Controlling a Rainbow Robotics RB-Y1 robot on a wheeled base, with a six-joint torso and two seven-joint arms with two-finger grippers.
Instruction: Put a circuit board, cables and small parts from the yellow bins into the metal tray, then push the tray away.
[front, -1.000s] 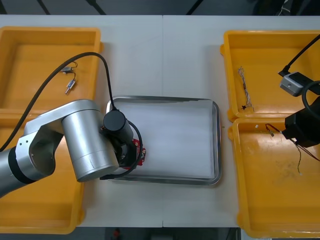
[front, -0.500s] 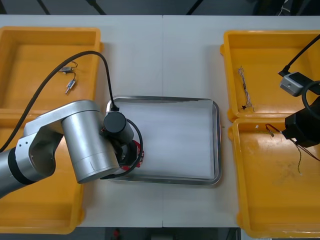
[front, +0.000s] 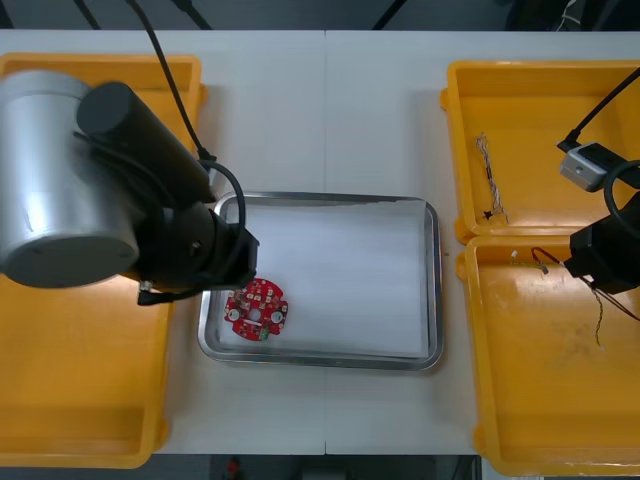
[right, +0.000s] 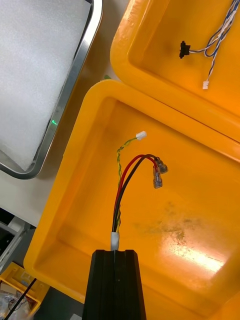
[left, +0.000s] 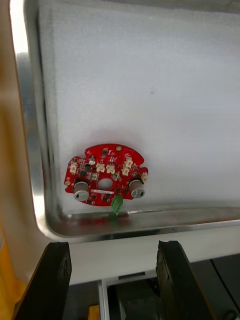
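Note:
A round red circuit board (front: 256, 310) lies flat in the near left corner of the metal tray (front: 432, 280). My left gripper (front: 205, 262) hangs above the tray's left rim. In the left wrist view its fingers (left: 55, 270) stand wide apart and open, with the board (left: 105, 175) lying free beyond them on the tray's (left: 30, 150) white lining. Over the near right bin (front: 560, 430), my right gripper (right: 115, 252) is shut on the red and yellow cable (right: 131, 172), whose white sleeve runs into the fingertips. The cable's ends hang above the bin floor.
A twisted blue and white cable (front: 488, 180) lies in the far right bin (front: 540, 75). Small metal parts (front: 138, 162) sit in the far left bin (front: 60, 130). The left arm's big silver body (front: 60, 190) overhangs the left bins.
My left gripper has opened and let the circuit board go in the tray. The left arm has lifted and drawn back to the left. The right arm has not moved.

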